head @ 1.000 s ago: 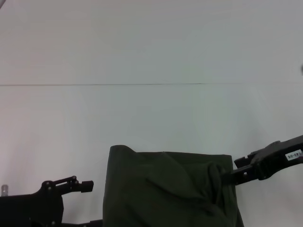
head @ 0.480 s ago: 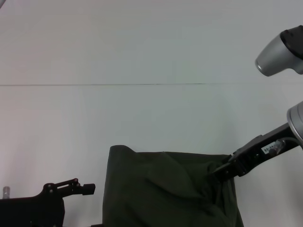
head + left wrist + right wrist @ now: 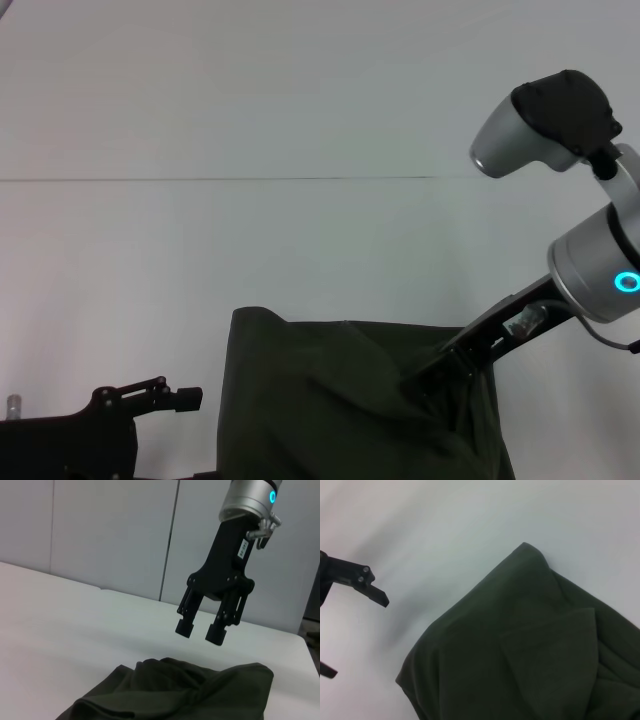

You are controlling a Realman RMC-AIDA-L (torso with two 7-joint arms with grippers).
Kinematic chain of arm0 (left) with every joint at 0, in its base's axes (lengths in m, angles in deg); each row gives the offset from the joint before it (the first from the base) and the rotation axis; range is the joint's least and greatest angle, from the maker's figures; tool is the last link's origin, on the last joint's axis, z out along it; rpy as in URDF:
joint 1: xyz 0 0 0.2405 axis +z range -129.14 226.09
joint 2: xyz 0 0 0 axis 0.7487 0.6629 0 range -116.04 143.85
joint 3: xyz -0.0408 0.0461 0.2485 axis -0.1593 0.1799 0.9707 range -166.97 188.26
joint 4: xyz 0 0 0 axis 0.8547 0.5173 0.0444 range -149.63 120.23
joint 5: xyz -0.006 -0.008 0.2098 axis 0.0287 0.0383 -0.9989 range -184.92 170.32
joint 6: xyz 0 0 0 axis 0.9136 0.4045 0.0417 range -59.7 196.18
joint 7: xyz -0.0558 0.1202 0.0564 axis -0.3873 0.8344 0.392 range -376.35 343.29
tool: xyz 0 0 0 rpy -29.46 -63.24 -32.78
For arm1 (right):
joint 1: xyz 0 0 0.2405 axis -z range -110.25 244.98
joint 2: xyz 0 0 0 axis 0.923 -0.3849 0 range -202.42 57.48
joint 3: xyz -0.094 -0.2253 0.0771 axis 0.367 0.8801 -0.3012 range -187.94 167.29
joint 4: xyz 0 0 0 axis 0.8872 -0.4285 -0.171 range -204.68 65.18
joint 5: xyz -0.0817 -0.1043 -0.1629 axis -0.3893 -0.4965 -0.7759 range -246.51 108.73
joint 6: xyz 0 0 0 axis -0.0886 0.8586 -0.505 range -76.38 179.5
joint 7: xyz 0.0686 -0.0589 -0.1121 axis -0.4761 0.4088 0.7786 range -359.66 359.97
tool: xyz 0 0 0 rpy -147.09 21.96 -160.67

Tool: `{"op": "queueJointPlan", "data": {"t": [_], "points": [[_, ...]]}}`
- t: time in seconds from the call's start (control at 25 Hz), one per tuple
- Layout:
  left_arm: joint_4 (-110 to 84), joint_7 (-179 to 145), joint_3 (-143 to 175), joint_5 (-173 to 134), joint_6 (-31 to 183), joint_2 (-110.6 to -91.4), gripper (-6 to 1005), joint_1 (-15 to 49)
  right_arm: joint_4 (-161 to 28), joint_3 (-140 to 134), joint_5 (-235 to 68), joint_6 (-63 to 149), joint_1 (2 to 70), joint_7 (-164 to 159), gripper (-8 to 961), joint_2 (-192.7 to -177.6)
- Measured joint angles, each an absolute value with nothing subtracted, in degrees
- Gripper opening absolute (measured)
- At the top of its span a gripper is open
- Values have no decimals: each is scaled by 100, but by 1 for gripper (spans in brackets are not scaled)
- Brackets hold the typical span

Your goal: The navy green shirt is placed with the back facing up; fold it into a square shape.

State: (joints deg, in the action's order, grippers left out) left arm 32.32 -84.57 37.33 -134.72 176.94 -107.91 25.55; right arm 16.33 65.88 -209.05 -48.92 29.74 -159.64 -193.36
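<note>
The navy green shirt (image 3: 340,400) lies as a folded, rumpled bundle on the white table at the near edge. It also shows in the left wrist view (image 3: 190,692) and the right wrist view (image 3: 530,650). My right gripper (image 3: 418,378) hangs over the shirt's right half. In the left wrist view the right gripper (image 3: 200,630) is open and empty, a little above the fabric and not touching it. My left gripper (image 3: 185,398) hangs above the table just left of the shirt; in the right wrist view it (image 3: 350,630) is open and empty.
The white table (image 3: 300,240) stretches far beyond the shirt, with a thin seam line (image 3: 200,180) across it. The right arm's silver elbow (image 3: 545,125) stands high at the right. Grey wall panels (image 3: 110,535) stand behind the table.
The right arm has turned a little, and its gripper has moved left from the shirt's right edge to over the fabric. The left arm has stayed still.
</note>
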Motion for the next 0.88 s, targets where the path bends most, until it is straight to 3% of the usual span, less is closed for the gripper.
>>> {"op": "queueJointPlan", "data": {"t": [0.88], "points": [[3345,-8849,3932,-13789,17732,-10748,933,2380,704,7421,-20870,-3764,2635,-16473,728,-19312]]}}
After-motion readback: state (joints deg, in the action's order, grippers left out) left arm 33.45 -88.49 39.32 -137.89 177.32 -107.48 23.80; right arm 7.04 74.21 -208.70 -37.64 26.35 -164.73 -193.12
